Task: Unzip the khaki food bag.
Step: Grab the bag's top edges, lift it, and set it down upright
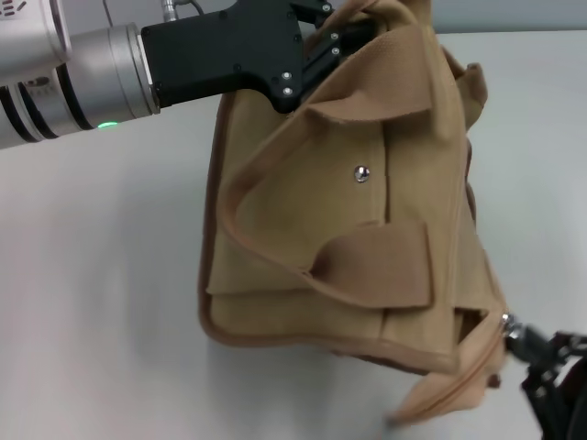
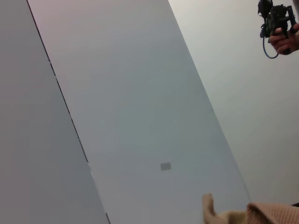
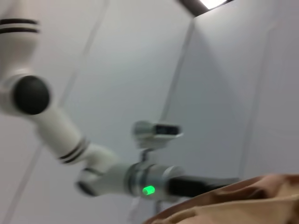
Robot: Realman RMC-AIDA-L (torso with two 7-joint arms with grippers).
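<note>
The khaki food bag (image 1: 348, 238) fills the middle of the head view, on its side with the front pocket and silver snap (image 1: 362, 173) facing me. Its webbing handles (image 1: 376, 266) loop across the front. My left gripper (image 1: 326, 46) is at the bag's far end, its black fingers closed into the fabric. My right gripper (image 1: 537, 353) is at the bag's near right corner, shut on the silver zipper pull (image 1: 511, 332), where a loose flap of the top hangs down. Bag fabric shows at the edge of the left wrist view (image 2: 271, 214) and the right wrist view (image 3: 243, 200).
The bag is over a pale grey table (image 1: 92, 302). The right wrist view shows my left arm (image 3: 140, 179) with a green light, against white walls. A person's hand holding a black device (image 2: 278, 28) shows far off in the left wrist view.
</note>
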